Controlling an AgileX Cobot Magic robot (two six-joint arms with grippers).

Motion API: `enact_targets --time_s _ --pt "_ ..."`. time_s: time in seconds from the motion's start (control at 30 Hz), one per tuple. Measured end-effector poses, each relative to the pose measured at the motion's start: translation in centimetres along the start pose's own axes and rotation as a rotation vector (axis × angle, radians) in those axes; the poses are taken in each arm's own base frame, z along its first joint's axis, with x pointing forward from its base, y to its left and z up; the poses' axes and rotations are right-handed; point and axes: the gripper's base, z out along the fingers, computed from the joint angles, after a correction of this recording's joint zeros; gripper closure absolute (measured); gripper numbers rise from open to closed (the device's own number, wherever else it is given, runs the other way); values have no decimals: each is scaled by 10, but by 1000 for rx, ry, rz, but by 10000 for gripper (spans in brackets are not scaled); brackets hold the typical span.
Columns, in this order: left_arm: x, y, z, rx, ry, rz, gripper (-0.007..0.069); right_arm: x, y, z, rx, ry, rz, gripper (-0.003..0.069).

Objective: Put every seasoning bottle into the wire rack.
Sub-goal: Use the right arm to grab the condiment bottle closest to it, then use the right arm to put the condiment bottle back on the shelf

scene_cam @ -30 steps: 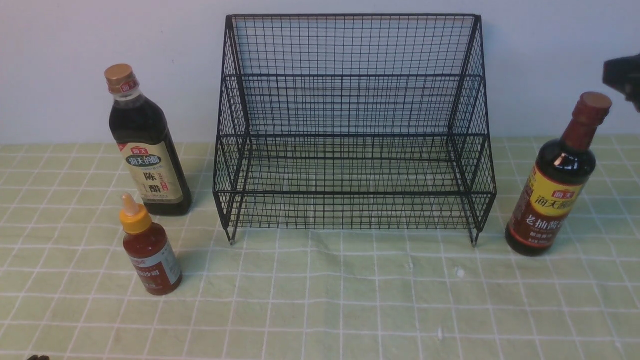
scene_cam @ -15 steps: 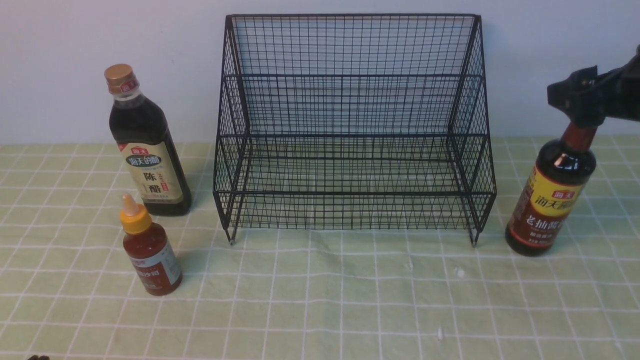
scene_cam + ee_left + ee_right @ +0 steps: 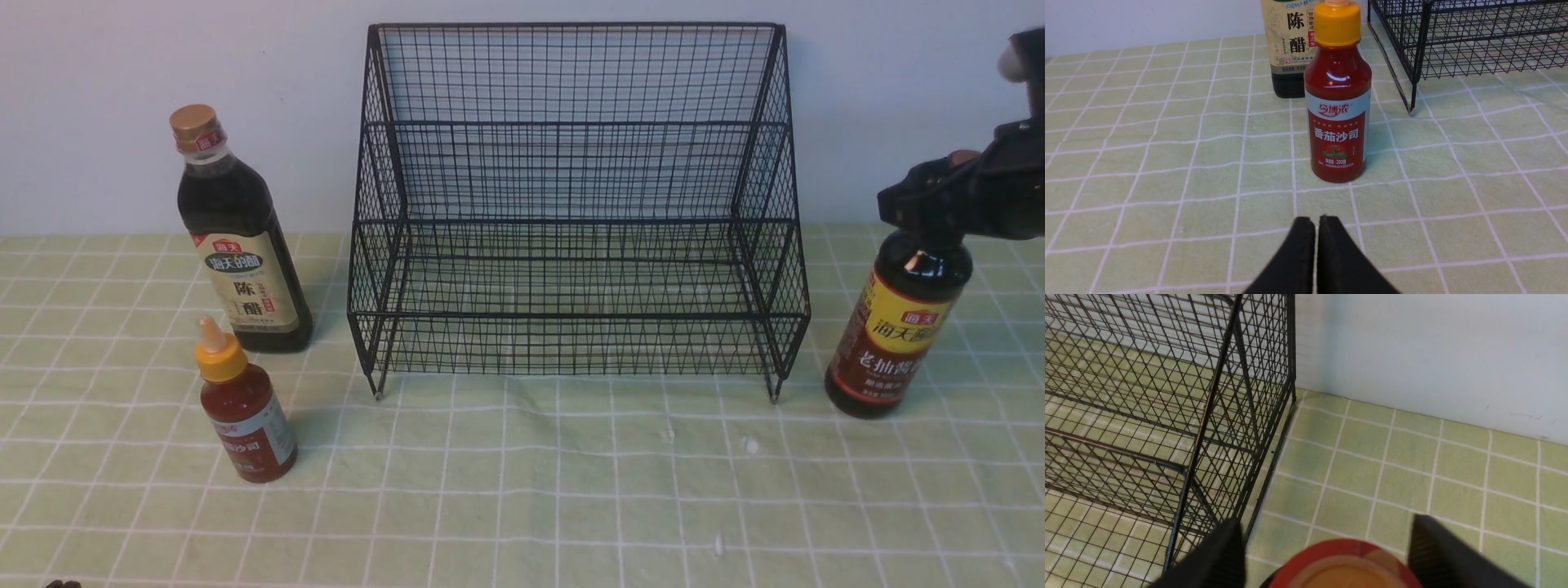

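Note:
The black wire rack (image 3: pixel 571 122) stands at the back middle with no bottle in it. Left of it stand a tall dark bottle with a gold cap (image 3: pixel 241 253) and, nearer me, a small red-sauce bottle with a yellow cap (image 3: pixel 245 416). Right of the rack is a tall dark bottle with a yellow label (image 3: pixel 898 327). My right gripper (image 3: pixel 931 200) sits over this bottle's neck and hides most of the brown-red cap (image 3: pixel 1345 567). Its jaws stand apart on either side of the cap, with gaps showing. My left gripper (image 3: pixel 1316 220) is shut, low before the red-sauce bottle (image 3: pixel 1337 118).
A green checked cloth (image 3: pixel 522 490) covers the table, and a pale wall runs right behind the rack. The rack's right side (image 3: pixel 1241 416) is a short way from the right gripper's near finger. The gold-cap bottle (image 3: pixel 1290 49) stands close behind the red-sauce one.
My right gripper came in from the right edge and dropped over the yellow-label bottle's cap, now lower round the neck. The bottles and the left gripper have not moved.

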Motion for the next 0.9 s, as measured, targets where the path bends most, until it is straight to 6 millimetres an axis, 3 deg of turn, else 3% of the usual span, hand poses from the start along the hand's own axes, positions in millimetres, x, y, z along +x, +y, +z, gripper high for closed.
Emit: enact_targets --time_s 0.03,0.07,0.1,0.27,0.4,0.57,0.67,0.9 --pt "0 0 0 0 0 0 630 0 0 0 -1 1 0 281" --pt "0 0 0 0 0 0 630 0 0 0 -3 4 -1 370" --pt "0 0 0 0 0 0 630 1 0 0 -5 7 4 398" --pt "0 0 0 0 0 0 630 0 2 -6 -8 18 -28 392" --pt "0 0 0 0 0 0 630 -7 5 -29 -19 25 -100 392" --pt "0 0 0 0 0 0 630 -41 9 -68 -20 -89 -126 392" --pt "0 0 0 0 0 0 630 -75 11 -97 -25 -199 -140 392" --pt "0 0 0 0 0 0 630 -120 18 -125 -92 -357 -109 392"
